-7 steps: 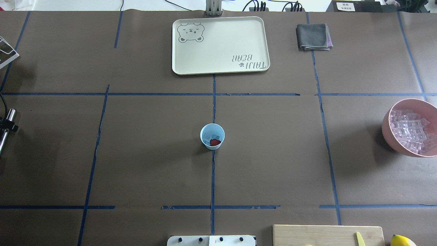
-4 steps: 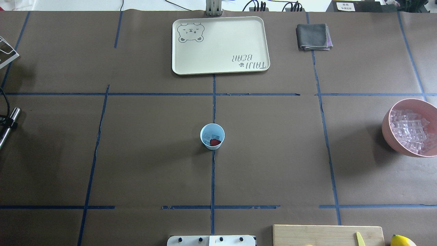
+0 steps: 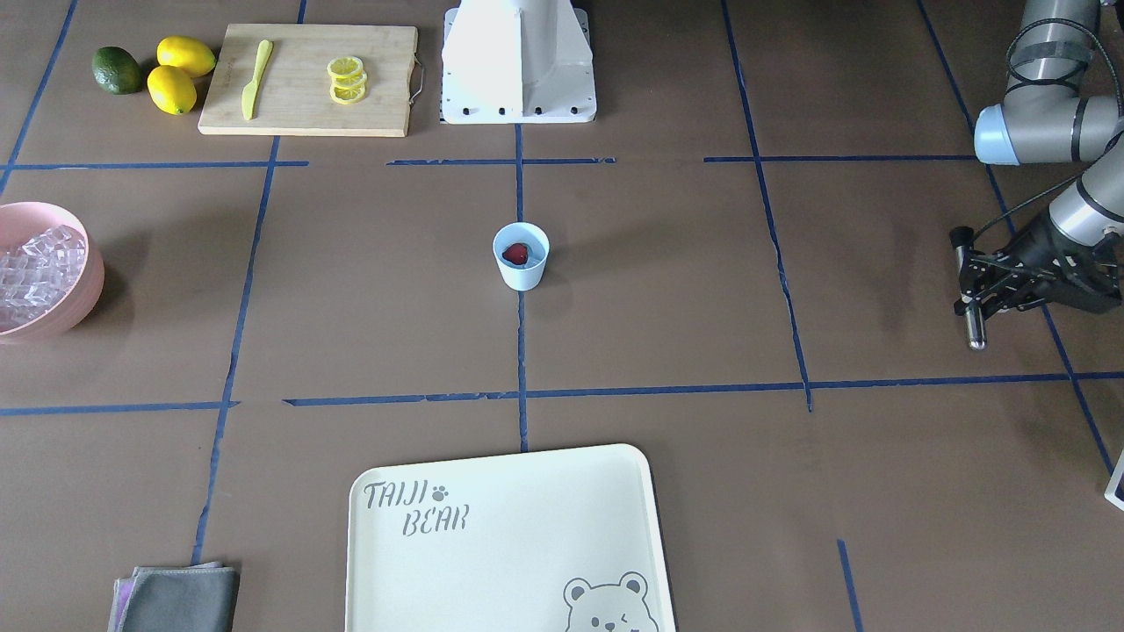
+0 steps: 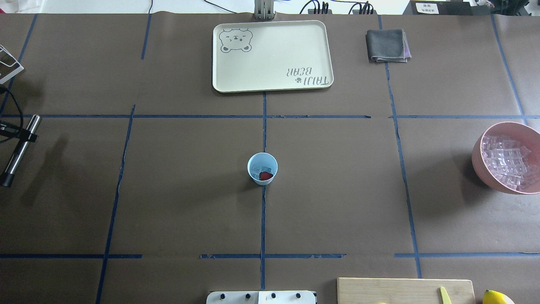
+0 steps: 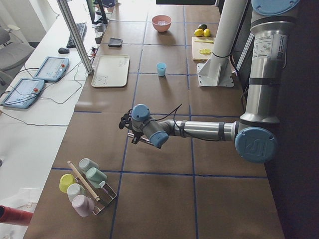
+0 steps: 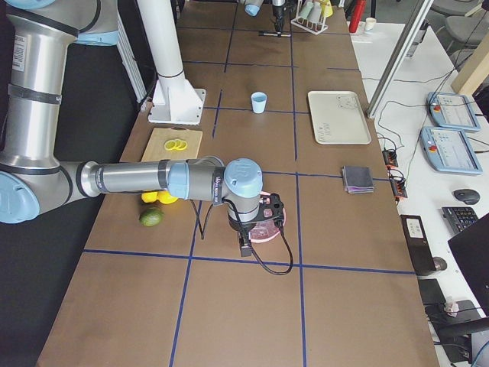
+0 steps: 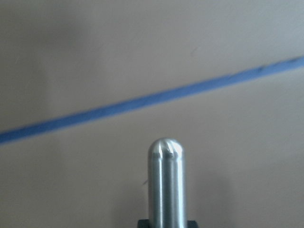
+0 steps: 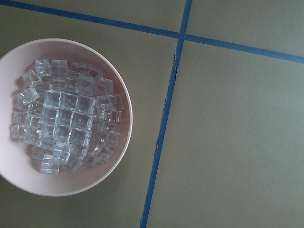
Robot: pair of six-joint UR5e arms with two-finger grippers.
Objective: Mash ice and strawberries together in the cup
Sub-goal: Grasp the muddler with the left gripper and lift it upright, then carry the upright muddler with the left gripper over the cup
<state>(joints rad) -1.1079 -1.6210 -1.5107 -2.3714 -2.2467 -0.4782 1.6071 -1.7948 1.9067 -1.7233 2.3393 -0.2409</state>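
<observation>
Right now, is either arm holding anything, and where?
The left gripper clamps a slim silver metal rod partway along its shaft, rounded tip protruding. The right gripper is empty.

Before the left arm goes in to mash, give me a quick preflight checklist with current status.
1. Cup upright at the table's middle: ok.
2. Strawberry and ice inside the cup: ok.
3. Metal rod clamped in the left gripper: ok.
4. Rod lined up over the cup: not ok; it is at the table's left end, far from the cup.
5. Right gripper away from the cup: ok; it hangs over the pink bowl.
6. Right gripper open or shut: cannot tell.
</observation>
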